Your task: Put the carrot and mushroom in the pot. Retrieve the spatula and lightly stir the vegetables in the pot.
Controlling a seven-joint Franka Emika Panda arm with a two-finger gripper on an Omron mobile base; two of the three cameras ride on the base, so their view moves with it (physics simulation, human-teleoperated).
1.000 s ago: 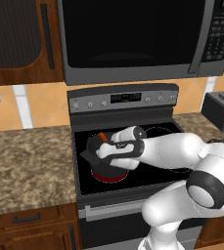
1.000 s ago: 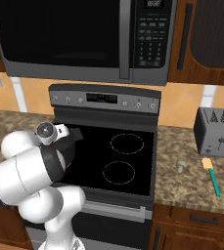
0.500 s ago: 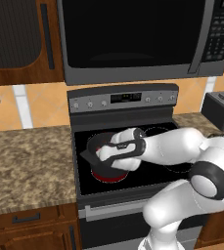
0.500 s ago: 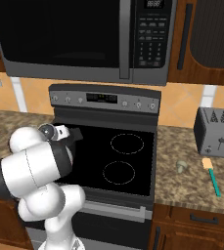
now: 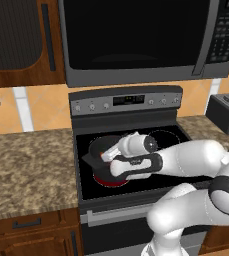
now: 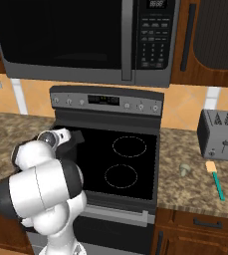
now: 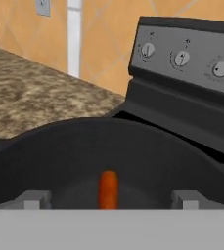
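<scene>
My pincer stands apart over the pot, the carrot lying loose between its tips. The mushroom sits far off on the bench; light, rounded, probably slippery — I'd pinch its cap

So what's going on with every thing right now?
Carrot: lying inside the pot, let go.
Pot: on the stove's front left burner, no lid.
Gripper: fingers spread open over the pot, empty.
Mushroom: on the right counter.
Spatula: flat on the counter by the toaster.
</scene>
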